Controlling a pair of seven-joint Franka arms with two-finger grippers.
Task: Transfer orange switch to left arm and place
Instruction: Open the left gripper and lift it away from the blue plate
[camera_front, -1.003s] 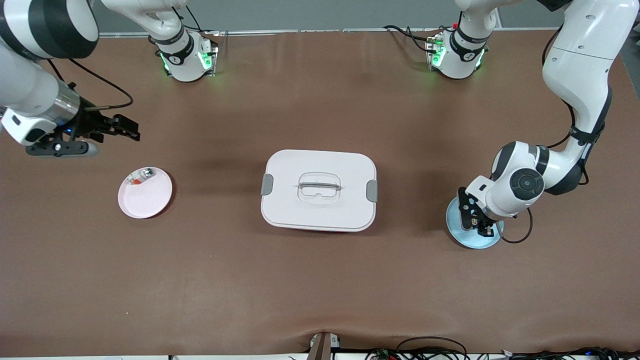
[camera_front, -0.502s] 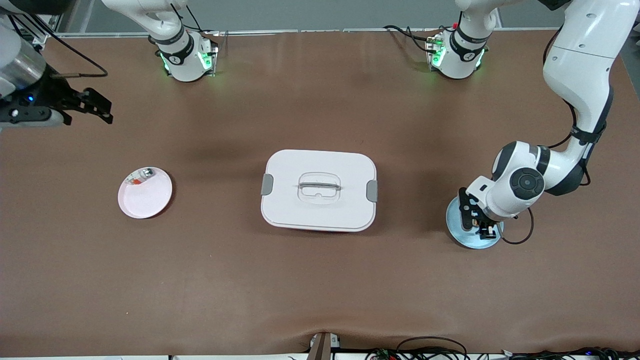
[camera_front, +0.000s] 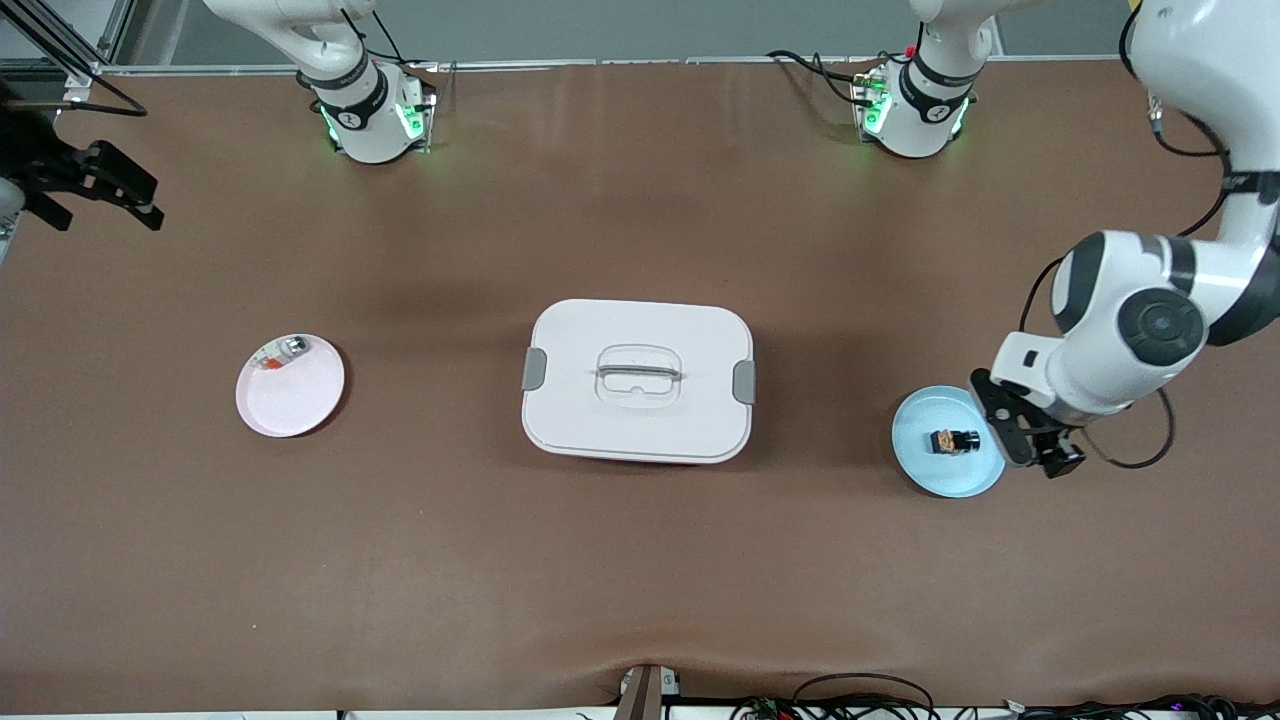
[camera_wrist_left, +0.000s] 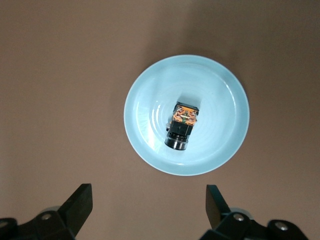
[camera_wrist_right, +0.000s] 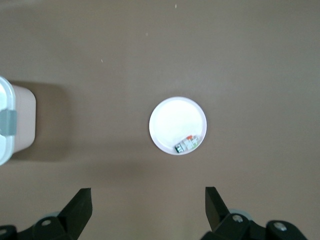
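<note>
Orange switch (camera_front: 955, 440) lies on its side in the blue plate (camera_front: 925, 465), toward the left arm's end of the worktop (camera_front: 640, 560).
The left tool (camera_front: 1030, 450) hangs released over the plate's edge, fingers spread and empty. The right tool (camera_front: 100, 185) is raised at the right arm's end, fingers spread. The box (camera_front: 638, 380) sits mid-worktop; a pink plate (camera_front: 290, 395) holds a small silvery part (camera_front: 285, 350).

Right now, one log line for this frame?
orange switch: lying on blue plate | left gripper: open, empty, over plate edge | right gripper: open, waiting | box: mid-table, lidded
</note>
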